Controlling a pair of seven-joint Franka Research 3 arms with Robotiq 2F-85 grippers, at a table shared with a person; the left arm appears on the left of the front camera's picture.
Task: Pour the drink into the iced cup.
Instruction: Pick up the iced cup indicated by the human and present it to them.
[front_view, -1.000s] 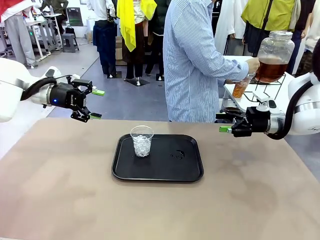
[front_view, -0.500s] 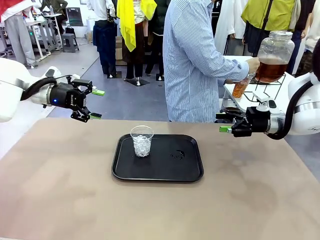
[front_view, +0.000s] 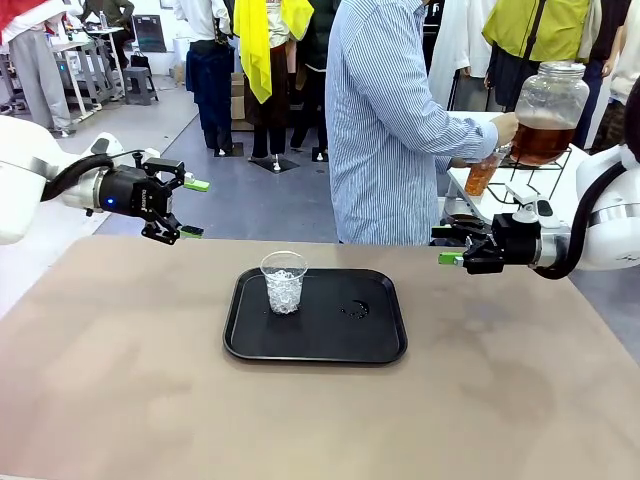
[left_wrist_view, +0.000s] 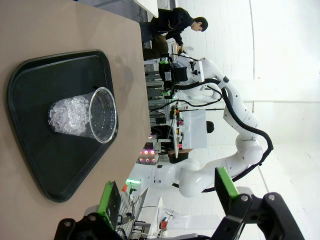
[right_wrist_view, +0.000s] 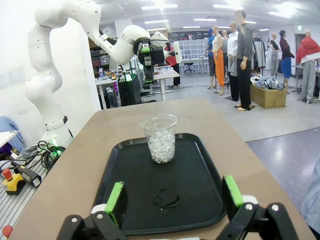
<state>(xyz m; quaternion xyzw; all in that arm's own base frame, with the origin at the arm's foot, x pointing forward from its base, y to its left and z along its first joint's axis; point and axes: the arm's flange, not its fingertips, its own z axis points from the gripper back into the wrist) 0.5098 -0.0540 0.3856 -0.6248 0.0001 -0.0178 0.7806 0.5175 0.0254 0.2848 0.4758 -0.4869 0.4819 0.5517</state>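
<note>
Unmoved since a second ago: left gripper (front_view: 193, 208) and right gripper (front_view: 443, 245), jaws apart and empty, flanking iced cup (front_view: 284, 282) on black tray (front_view: 310, 358), with the drink (front_view: 481, 180) well off in a small cup (front_view: 482, 172) by the person's jar (front_view: 548, 100); wait for it, grip low, tip slowly.

- From the front we look across the table (front_view: 120, 380) toward the person (front_view: 385, 130), from fairly far back.
- Our left wrist camera is rolled sideways; our right one sits upright.
- All three views share the tray (front_view: 310, 338) and cup (front_view: 284, 282).
</note>
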